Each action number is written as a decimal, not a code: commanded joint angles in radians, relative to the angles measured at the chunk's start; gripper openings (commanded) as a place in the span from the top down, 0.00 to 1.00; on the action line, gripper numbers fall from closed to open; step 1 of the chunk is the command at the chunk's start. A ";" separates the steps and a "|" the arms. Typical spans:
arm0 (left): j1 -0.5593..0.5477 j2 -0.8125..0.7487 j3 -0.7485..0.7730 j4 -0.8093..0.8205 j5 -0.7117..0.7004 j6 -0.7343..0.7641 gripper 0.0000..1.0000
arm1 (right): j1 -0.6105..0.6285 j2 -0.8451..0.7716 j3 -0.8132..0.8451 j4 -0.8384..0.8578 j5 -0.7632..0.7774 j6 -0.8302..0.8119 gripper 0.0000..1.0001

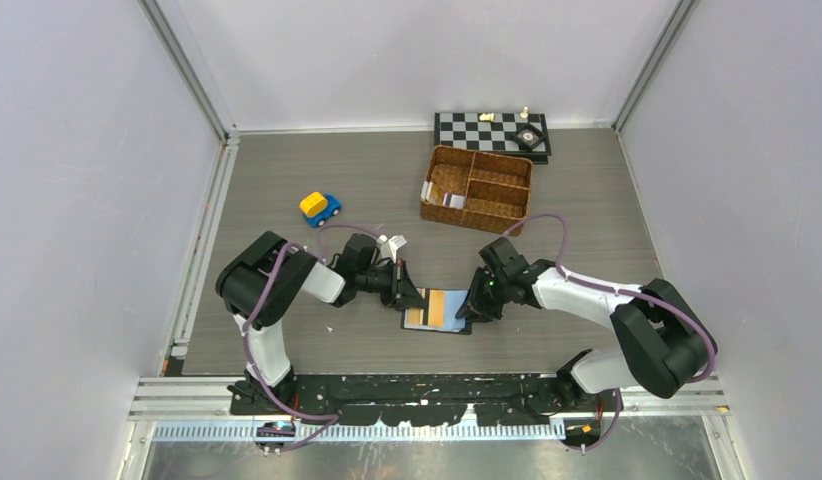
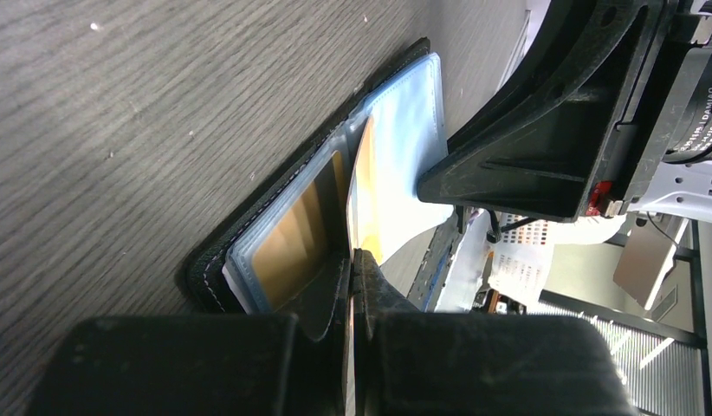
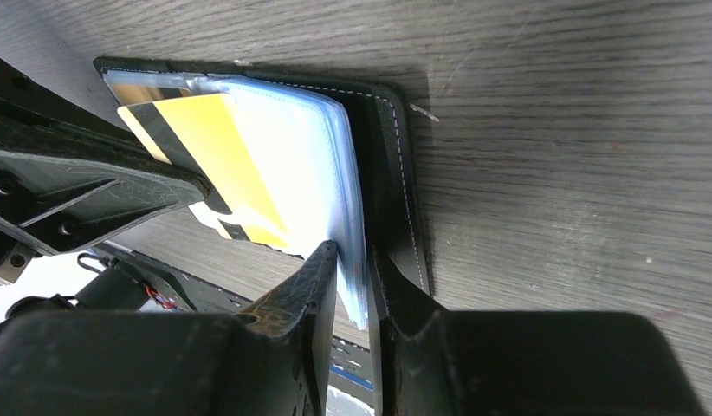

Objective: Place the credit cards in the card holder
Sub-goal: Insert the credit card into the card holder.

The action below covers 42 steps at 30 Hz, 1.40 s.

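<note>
The black card holder point(image 1: 434, 327) lies open on the table between both arms, its bluish clear sleeves point(image 2: 404, 130) fanned up. My left gripper point(image 2: 352, 264) is shut on a yellow-orange credit card point(image 3: 210, 147) with a dark stripe. The card stands edge-on over the sleeves. A tan card point(image 2: 292, 234) sits inside a lower sleeve. My right gripper point(image 3: 357, 260) pinches the sleeves' edge beside the black cover point(image 3: 391, 173). From above, the left gripper point(image 1: 411, 296) and right gripper point(image 1: 471, 308) meet at the holder's two sides.
A brown wicker divided basket point(image 1: 477, 187) stands behind, with more cards point(image 1: 439, 195) upright in its left compartment. A checkerboard point(image 1: 492, 130) with small pieces lies at the back wall. A yellow and blue toy car point(image 1: 319, 208) sits to the back left.
</note>
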 commanded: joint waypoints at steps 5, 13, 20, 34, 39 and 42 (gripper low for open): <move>-0.001 0.002 -0.028 0.005 -0.089 0.016 1.00 | 0.014 -0.002 0.008 0.051 -0.002 0.026 0.82; -0.001 -0.023 -0.046 0.005 -0.115 0.016 1.00 | 0.018 0.013 0.023 -0.020 0.043 0.014 0.96; -0.001 -0.034 -0.055 0.008 -0.127 0.017 1.00 | 0.021 0.017 0.029 -0.038 0.051 0.008 0.98; -0.043 0.003 -0.058 0.064 -0.125 -0.017 1.00 | 0.028 0.024 0.040 -0.041 0.051 0.008 0.99; -0.051 0.007 -0.068 0.086 -0.134 -0.031 1.00 | 0.032 0.019 0.039 -0.040 0.055 0.012 0.99; -0.062 0.003 -0.070 0.086 -0.143 -0.032 1.00 | 0.033 0.020 0.040 -0.036 0.055 0.013 0.98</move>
